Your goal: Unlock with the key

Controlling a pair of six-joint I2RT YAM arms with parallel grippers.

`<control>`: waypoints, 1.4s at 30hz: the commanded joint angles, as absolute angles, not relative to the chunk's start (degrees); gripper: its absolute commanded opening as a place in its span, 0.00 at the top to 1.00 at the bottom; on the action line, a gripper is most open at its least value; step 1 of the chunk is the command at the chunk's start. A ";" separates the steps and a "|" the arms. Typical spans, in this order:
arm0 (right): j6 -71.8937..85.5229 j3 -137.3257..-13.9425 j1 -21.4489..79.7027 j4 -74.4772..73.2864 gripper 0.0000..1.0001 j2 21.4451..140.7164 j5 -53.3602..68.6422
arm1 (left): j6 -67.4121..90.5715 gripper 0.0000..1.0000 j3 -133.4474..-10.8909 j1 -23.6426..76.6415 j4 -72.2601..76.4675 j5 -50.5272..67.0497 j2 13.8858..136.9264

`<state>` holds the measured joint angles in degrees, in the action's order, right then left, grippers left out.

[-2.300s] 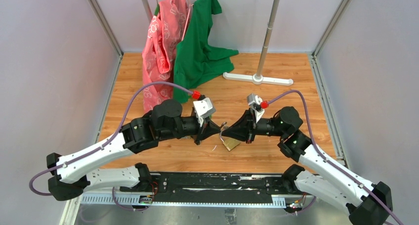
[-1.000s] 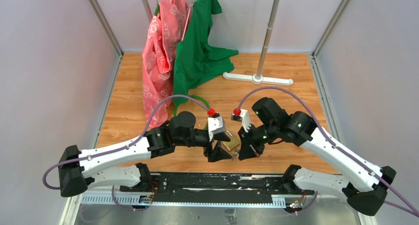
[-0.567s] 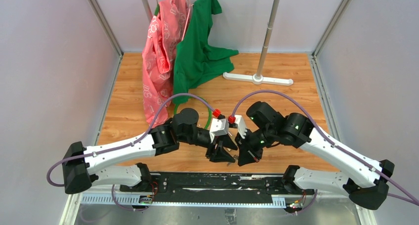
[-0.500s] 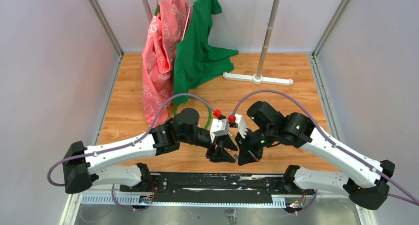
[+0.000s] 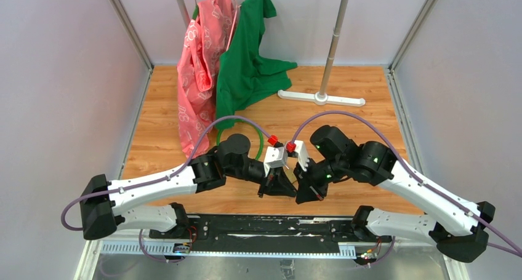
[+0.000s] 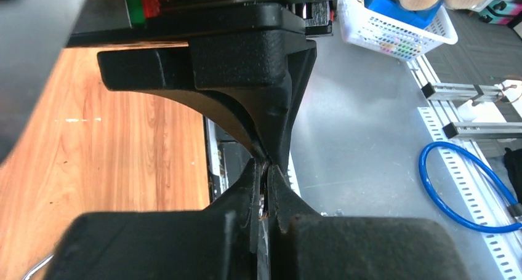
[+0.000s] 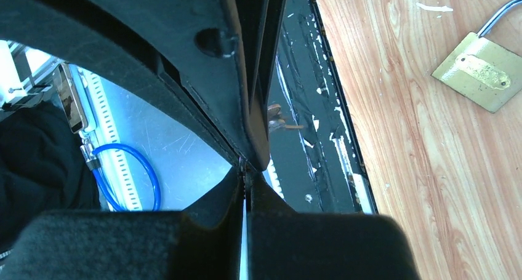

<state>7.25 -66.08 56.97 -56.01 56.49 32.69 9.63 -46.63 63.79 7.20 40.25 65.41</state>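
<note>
Pinching the key (image 6: 263,199) between left claw (image 6: 265,170) tips

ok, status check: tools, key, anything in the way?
Left tool and right tool shut, tip to tip. Left pinches thin silvery sliver, likely the key. Green cable lock partly hidden behind left arm; nothing seen blocking.

Table (image 5: 369,108): light wood-grain top, scuffed with small white flecks near the front.
Rear: white foot of a clothes rack (image 5: 320,97) stands on the wood; the pink garment (image 5: 196,77) and green garment (image 5: 246,71) reach down to it.
Middle: green cable lock (image 5: 259,146), only an arc of it showing.
Front: brass padlock (image 7: 480,71) lies flat.
Near edge: black mounting plate (image 5: 265,226).
</note>
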 commanded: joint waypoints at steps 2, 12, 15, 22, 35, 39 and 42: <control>7.00 -65.95 57.67 -54.40 1.00 54.72 30.97 | 10.37 1.00 -46.65 64.25 8.66 40.25 64.97; 7.11 -66.62 57.66 -52.92 1.00 52.31 23.74 | 9.86 1.00 -44.29 64.25 8.63 32.86 61.87; 7.03 -66.62 57.66 -51.73 0.92 51.37 22.72 | 9.68 1.00 -44.03 64.25 8.46 30.12 60.76; 7.10 -65.90 57.57 -48.09 0.59 48.05 18.45 | 10.41 1.00 -45.27 64.25 6.55 24.33 58.95; 8.78 -60.30 57.57 -35.76 0.32 38.50 9.67 | 16.54 1.00 -45.84 62.66 8.16 15.07 55.17; 8.83 -59.15 57.57 -33.06 0.34 37.60 6.75 | 17.26 1.00 -46.23 62.08 6.72 12.37 54.99; 9.53 -58.81 57.56 -32.54 0.36 38.02 -0.57 | 17.87 1.00 -46.15 61.92 4.43 7.40 54.03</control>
